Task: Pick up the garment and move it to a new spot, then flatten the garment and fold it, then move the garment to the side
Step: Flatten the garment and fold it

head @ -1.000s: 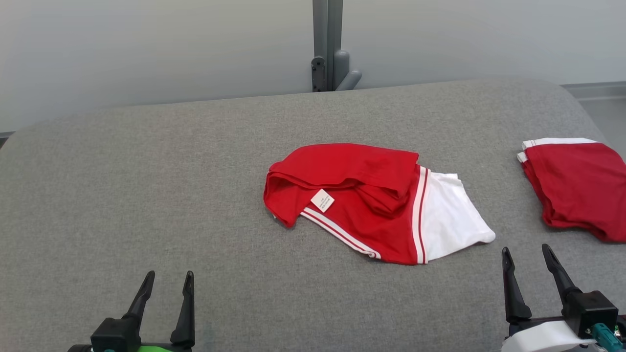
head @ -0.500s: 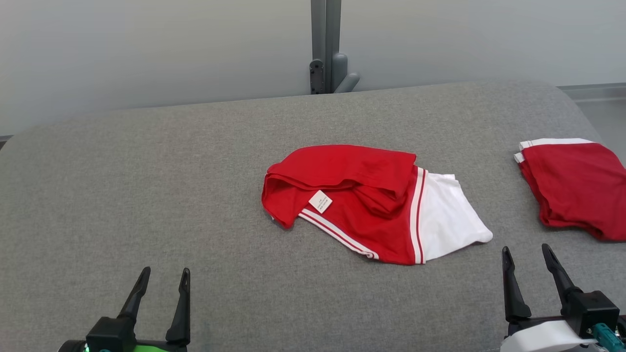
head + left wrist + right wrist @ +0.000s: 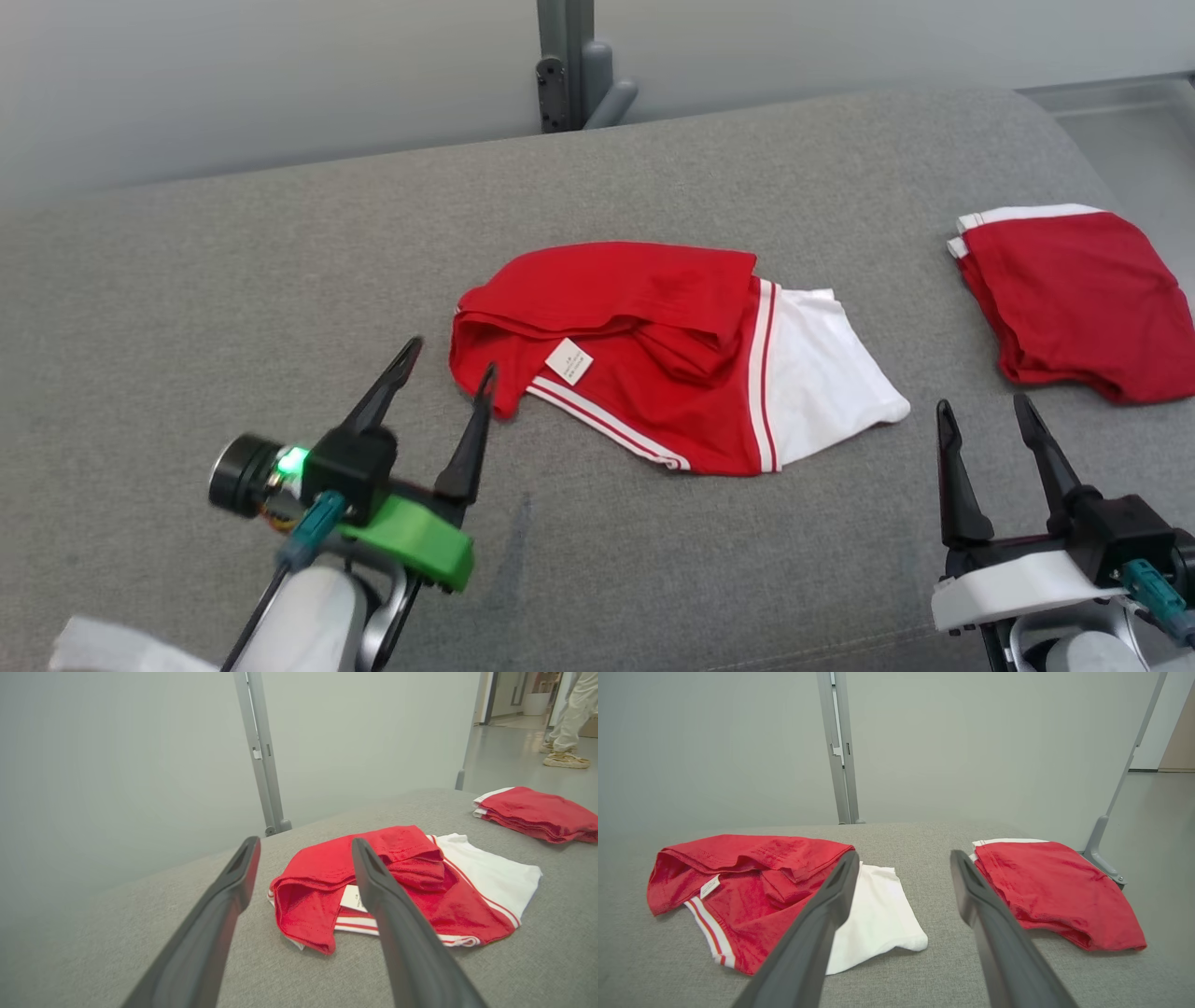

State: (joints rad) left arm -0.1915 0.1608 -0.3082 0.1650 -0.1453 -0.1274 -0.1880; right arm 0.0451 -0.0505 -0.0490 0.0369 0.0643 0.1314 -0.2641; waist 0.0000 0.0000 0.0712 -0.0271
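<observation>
Left tool (image 3: 451, 357) nearer garment (image 3: 653, 392), label (image 3: 569, 361) illegible

Folded red pile (image 3: 1074, 299): just beyond the right gripper (image 3: 981, 403), apart from it.
Grey post (image 3: 565, 56): far ahead, left of it.

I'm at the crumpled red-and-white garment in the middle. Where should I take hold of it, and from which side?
Grip the raised red fold at the garment's left end, coming in low from the robot's left with the open left pincer. That edge stands up off the grey surface and lies nearest it; the white part lies flat, probably harder to pinch.
</observation>
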